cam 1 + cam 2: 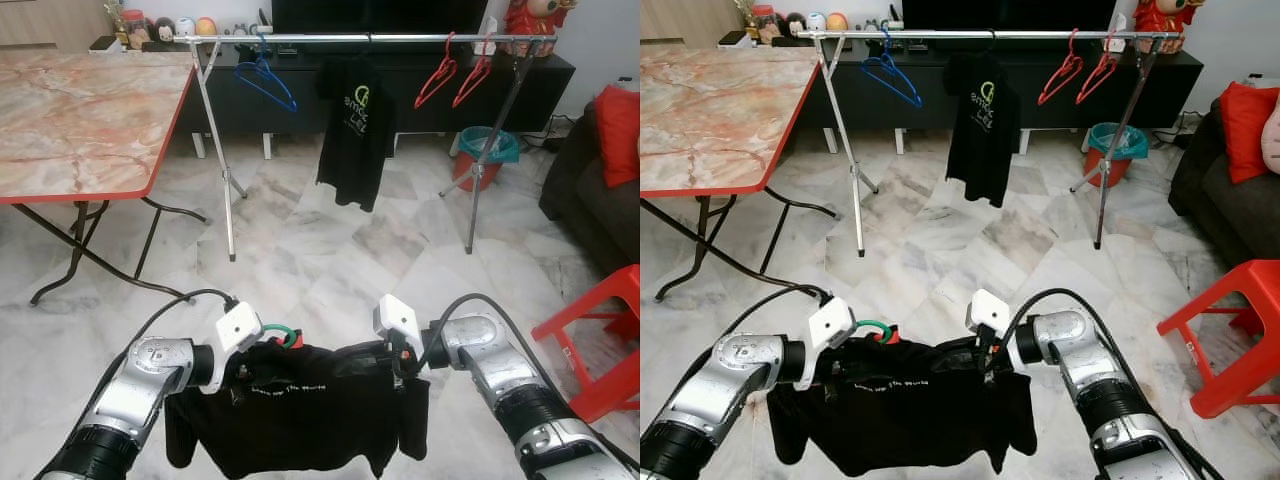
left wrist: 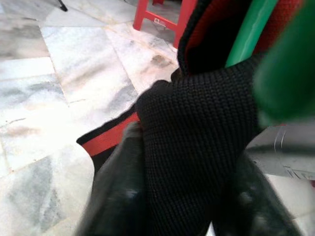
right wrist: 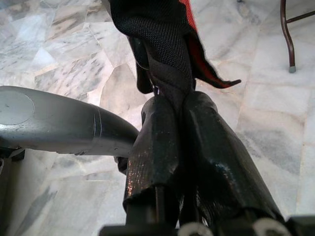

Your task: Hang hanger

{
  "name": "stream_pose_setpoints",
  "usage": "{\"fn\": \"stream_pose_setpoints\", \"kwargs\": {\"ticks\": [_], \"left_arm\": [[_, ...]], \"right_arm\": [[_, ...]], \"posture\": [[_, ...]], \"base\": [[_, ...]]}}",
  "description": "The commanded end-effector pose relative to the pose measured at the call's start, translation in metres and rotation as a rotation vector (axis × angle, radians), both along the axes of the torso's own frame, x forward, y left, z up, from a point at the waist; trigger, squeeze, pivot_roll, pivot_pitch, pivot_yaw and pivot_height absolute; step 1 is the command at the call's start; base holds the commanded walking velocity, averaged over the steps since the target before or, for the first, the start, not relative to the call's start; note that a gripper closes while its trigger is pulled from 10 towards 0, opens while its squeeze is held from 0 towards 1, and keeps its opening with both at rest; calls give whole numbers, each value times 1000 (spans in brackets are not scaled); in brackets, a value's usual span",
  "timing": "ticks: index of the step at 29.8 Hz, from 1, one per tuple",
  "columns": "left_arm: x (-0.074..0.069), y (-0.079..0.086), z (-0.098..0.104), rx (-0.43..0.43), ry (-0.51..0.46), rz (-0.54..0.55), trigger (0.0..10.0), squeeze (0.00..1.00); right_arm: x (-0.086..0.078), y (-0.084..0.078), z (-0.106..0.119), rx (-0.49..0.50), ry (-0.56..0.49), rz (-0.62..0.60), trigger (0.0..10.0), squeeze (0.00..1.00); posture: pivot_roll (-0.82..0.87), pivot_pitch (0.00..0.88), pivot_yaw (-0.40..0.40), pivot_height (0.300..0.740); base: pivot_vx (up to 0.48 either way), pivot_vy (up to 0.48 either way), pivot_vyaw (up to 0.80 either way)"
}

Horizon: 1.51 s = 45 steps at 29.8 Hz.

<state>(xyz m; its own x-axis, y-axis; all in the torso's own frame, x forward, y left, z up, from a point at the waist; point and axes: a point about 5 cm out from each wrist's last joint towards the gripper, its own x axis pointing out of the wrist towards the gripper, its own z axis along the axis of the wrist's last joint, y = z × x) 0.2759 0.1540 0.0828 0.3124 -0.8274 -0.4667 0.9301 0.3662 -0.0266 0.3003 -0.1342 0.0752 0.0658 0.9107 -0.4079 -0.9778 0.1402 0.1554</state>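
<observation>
Black fabric fills the foreground: a dark shirt (image 1: 300, 410) partly on a green hanger (image 1: 283, 333) is stretched between the two arms, low and close to the robot's body. At its left end the left gripper (image 1: 246, 368) is clamped on the knit edge of the garment, the cloth bunched between its two fingers (image 2: 120, 196) beside the green hook. At the other end the right gripper (image 1: 402, 375) is pinched tight on a fold of the same shirt, its fingers (image 3: 157, 142) pressed together with fabric trapped between them.

Further off, going from left to right, a marble-topped surface (image 1: 80, 110) with a red rim stands on thin legs; then comes the clothes rail (image 1: 360, 38), well apart from the robot across bare marble floor (image 1: 300, 260). On the rail hang a blue hanger (image 1: 265, 80), a black T-shirt (image 1: 353, 125) and two red hangers (image 1: 455, 75). A red stool (image 1: 600, 340) sits at the far right.

By the look of it, the shirt is still being fitted onto the hanger: the garment is held but not yet near the rail. Next the robot likely needs to go on working the shirt onto the hanger, and later guide the green hook over a free stretch of rail, perhaps between the blue hanger and the T-shirt.
</observation>
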Motion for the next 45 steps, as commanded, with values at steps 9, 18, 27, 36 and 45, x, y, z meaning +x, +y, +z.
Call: {"fn": "stream_pose_setpoints", "kwargs": {"ticks": [9,18,27,36,45], "left_arm": [[-5,-2,1,17,18,-54,0,0],[-5,-3,2,24,7,-61,0,0],[4,-1,3,95,-104,-35,0,0],[16,4,11,261,-364,-70,0,0],[10,-5,28,309,-620,-291,1255,0]], "right_arm": [[6,7,12,44,-49,-2,10000,0],[3,8,9,59,-31,3,10000,1000],[2,6,9,56,-30,5,10000,1000],[1,3,11,45,-38,11,10000,1000],[5,-5,14,17,-71,-11,10000,1000]], "posture": [[22,0,-15,740],[21,0,-15,740],[20,0,-13,740],[20,0,-12,740],[20,0,-10,740]], "base": [[0,0,0],[0,0,0],[0,0,0],[0,0,0],[0,0,0]]}}
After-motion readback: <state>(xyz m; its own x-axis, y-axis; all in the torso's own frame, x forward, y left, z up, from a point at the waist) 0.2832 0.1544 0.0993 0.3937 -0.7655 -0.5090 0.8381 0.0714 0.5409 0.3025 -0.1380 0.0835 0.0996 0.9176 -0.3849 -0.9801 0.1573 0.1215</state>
